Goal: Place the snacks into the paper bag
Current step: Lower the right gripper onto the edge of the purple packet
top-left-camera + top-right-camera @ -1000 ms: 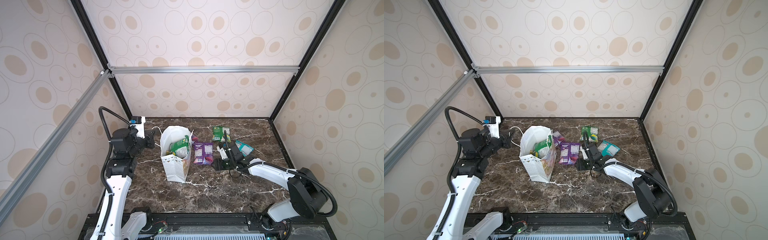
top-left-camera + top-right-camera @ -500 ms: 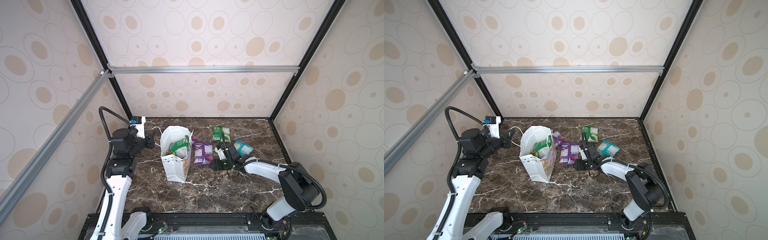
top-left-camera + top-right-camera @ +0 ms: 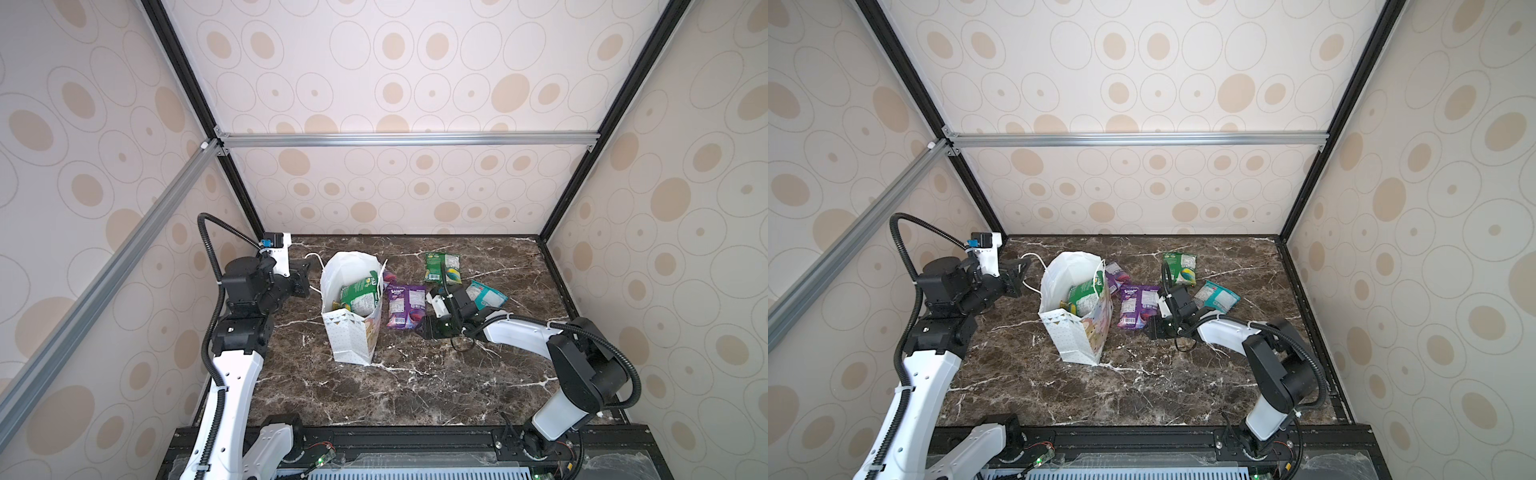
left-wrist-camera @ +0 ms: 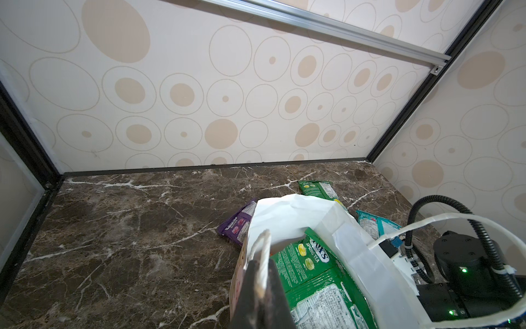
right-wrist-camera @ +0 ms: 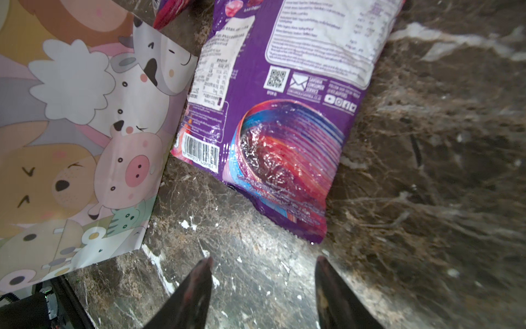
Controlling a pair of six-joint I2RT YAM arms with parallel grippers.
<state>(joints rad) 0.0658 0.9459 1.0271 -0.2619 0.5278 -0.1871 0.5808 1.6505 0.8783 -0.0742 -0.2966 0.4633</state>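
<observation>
The white paper bag [image 3: 351,336] [image 3: 1075,336] stands upright, its mouth held wide. My left gripper [image 3: 305,276] [image 4: 262,273] is shut on its white cord handle [image 4: 263,250]. A green snack [image 3: 359,295] [image 4: 313,279] lies inside the bag. On the marble lie a purple snack [image 3: 405,305] [image 5: 284,99], a second purple one [image 3: 389,276] [image 4: 237,225] behind the bag, a green one [image 3: 442,268] [image 3: 1179,266] and a teal one [image 3: 488,295] [image 3: 1219,297]. My right gripper [image 3: 419,326] [image 5: 263,259] is open, low over the table just short of the purple snack's near end.
The bag's cartoon-animal side [image 5: 71,128] stands close beside the purple snack. Patterned walls and black frame posts [image 3: 552,220] close in the marble table [image 3: 374,395] on three sides. The bag's other cord handle [image 4: 427,225] loops in front of the left wrist camera.
My right arm has drawn its elbow in, and the open gripper has edged left toward the near end of the purple snack. The left arm and the bag have not moved.
</observation>
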